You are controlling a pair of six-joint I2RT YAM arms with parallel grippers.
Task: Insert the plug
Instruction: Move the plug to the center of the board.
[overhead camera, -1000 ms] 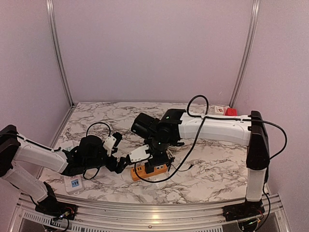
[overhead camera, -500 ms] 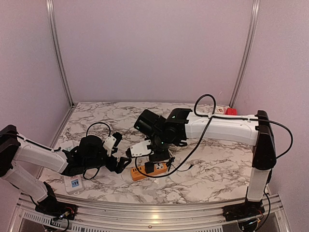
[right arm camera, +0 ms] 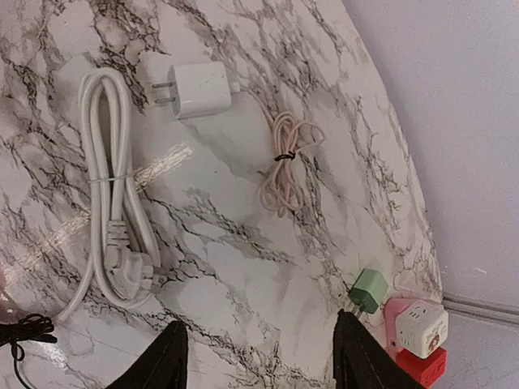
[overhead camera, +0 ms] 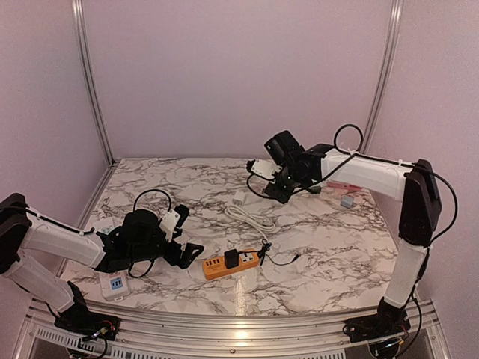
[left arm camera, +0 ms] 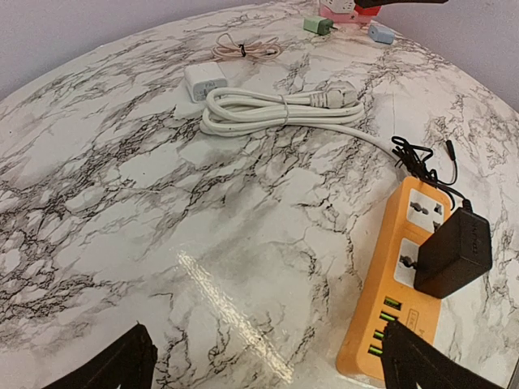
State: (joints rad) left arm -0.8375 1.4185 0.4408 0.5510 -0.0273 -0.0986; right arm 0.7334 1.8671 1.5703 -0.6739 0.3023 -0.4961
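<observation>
Starting at your left, one white socket block (overhead camera: 114, 284) lies by the near edge of the table (overhead camera: 337, 277). Next, the left gripper (overhead camera: 187, 235) hangs low over the marble with its fingers (left arm camera: 122, 365) spread wide and nothing between them. Bare marble separates it from the single orange strip (left arm camera: 397, 275), which sits close to the near edge. The strip's long axis runs left to right in the top view, rising slightly toward the right. You have one black plug (left arm camera: 452, 253), and it is seated in the strip's top face, in the socket nearer the green ports. The second large socket beside it is free. The plug stands up from the strip with its longer side across the strip's axis, and its thin black lead (left arm camera: 422, 158) trails off the right end. Beyond the strip, past more open marble, you see one tied white cord (left arm camera: 276, 109). One white charger (left arm camera: 203, 81) lies just past that, with one pink cable (right arm camera: 284, 158) coiled farther on. The right gripper (overhead camera: 268, 179) is raised over the far middle of the table, its fingers (right arm camera: 158, 356) parted and empty. Toward the far right wall are one green adapter (right arm camera: 369, 290), one pink-and-white cube (right arm camera: 418, 324) and one red block (right arm camera: 422, 365), leaving little room there.
</observation>
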